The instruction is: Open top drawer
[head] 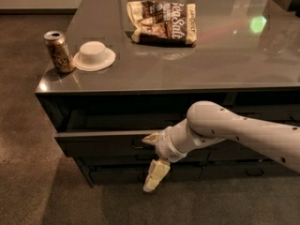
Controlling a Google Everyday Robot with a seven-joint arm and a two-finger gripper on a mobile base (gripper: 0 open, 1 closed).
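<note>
The top drawer [101, 144] is a wide dark-grey front under the counter's left side. It stands pulled out a little, with a dark gap [117, 121] showing above its front edge. My gripper [153, 158] is in front of the drawer's right part, at the end of my white arm [234, 130], which reaches in from the right. Its fingers are spread wide. The upper fingertip [151, 138] rests at the drawer's top edge and the lower finger [156, 175] hangs down past the front's bottom. The handle is just left of my fingers.
On the grey counter [187, 69] stand a drink can [58, 51], a white dish [94, 56] and a snack bag [161, 22]. Lower drawer fronts [117, 172] sit under the top drawer. Brown carpet floor [28, 172] lies to the left and in front.
</note>
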